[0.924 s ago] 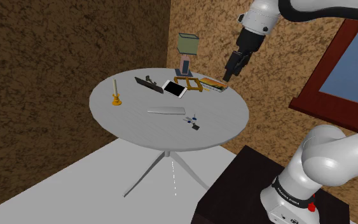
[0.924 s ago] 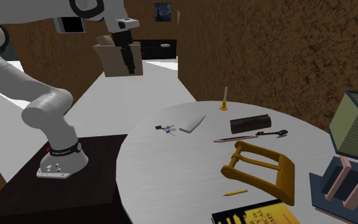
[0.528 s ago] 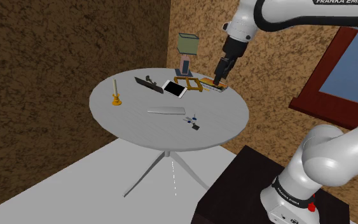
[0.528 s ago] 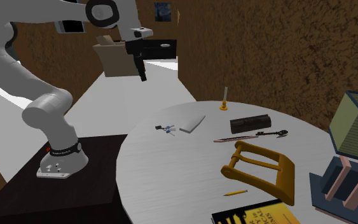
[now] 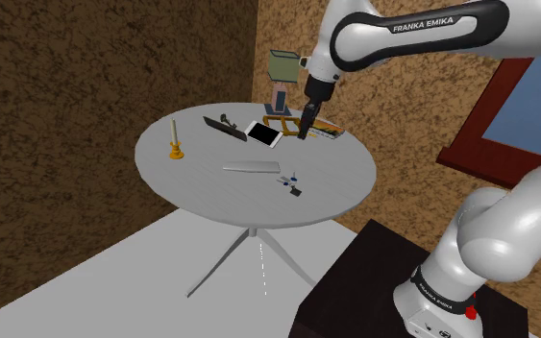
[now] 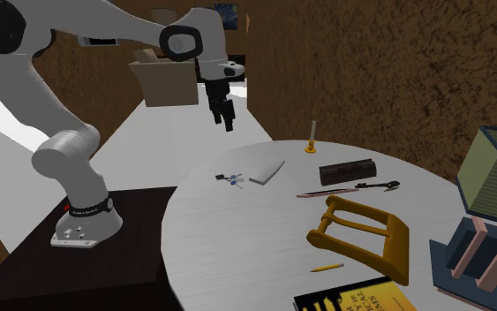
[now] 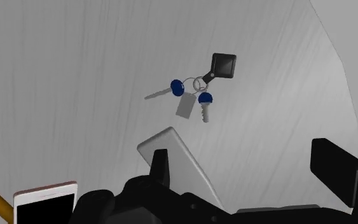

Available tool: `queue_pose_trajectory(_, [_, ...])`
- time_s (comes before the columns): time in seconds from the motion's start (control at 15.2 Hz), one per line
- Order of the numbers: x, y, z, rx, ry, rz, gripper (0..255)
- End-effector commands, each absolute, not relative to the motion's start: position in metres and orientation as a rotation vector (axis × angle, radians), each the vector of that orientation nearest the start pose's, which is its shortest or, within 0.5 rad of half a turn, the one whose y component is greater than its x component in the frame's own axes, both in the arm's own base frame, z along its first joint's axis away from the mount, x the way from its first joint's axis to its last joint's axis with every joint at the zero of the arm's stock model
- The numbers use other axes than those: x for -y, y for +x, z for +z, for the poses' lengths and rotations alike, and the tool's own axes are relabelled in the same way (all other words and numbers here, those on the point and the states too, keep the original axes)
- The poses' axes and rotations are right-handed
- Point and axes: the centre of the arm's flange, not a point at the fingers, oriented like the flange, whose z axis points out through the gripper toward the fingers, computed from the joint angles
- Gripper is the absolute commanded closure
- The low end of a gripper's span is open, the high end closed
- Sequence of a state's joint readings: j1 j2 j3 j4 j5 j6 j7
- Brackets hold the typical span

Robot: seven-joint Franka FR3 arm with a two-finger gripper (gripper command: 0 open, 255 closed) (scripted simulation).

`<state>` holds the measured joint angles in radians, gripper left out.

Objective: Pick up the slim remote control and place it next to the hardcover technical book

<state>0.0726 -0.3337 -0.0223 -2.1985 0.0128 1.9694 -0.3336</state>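
Remote control (image 5: 251, 168), a slim grey slab, lies flat on the round table (image 5: 191, 178), near the keys (image 7: 193, 98) and well apart from the yellow-and-black book (image 6: 348, 298). The gripper (image 5: 304, 132) hangs above the table, its fingers apart and empty. I judge this the approach step; next it must descend and straddle the slab's narrow width
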Motion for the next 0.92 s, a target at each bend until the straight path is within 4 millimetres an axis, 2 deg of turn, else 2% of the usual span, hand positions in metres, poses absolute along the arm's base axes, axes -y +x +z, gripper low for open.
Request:
queue_pose_trajectory(0.0, [-0.023, 0.488, 0.512, 0.677, -3.061, -0.148, 0])
queue_pose_trajectory(0.4, [-0.031, 0.553, 0.461, 0.917, -3.006, -0.093, 0])
queue_pose_trajectory(0.86, [-0.052, 0.625, 0.399, 1.190, -2.916, -0.027, 0])
